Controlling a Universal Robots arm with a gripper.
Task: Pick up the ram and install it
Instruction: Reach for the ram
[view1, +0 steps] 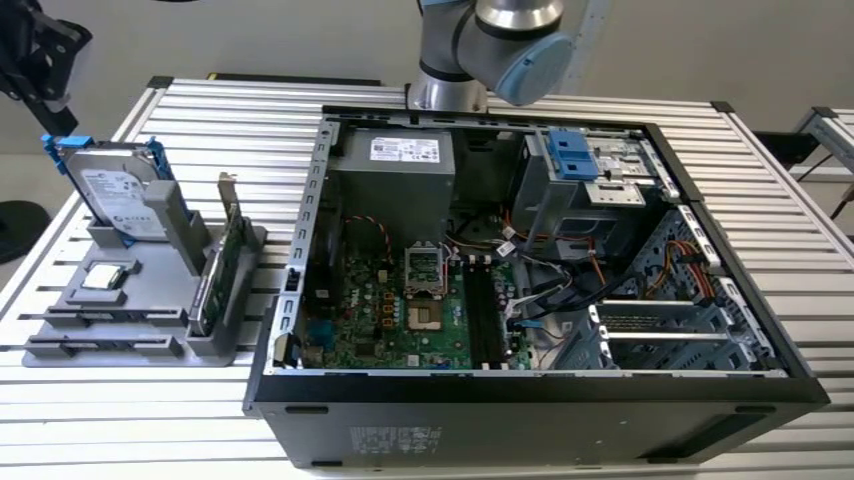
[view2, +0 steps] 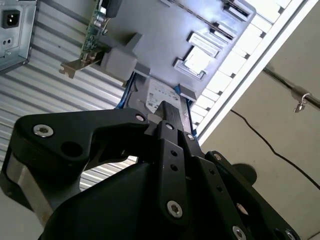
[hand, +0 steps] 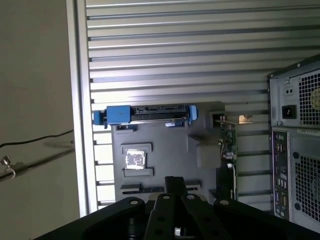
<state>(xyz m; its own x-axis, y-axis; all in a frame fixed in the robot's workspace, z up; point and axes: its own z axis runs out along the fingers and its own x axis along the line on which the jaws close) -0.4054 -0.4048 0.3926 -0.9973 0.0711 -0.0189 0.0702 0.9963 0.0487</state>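
Observation:
The ram seems to be the thin dark stick (view1: 107, 317) standing on edge in a front slot of the grey holder (view1: 220, 345), at the exterior view's left. The first wrist view shows that strip (hand: 142, 189) just past my fingertips. My gripper (view1: 56, 105) hangs high over the holder's middle. Its fingers (view2: 167, 107) are shut with nothing between them. The open computer case (view1: 534, 385) shows the motherboard's long dark memory slots (view1: 483, 310).
The holder also carries a silver hard drive with blue rails (view1: 120, 195), a green expansion card (view1: 220, 265) and a square chip (view1: 107, 277). The case has tall walls, a power supply (view1: 394, 180) and loose cables (view1: 561, 260). The table is ribbed aluminium (view1: 120, 430).

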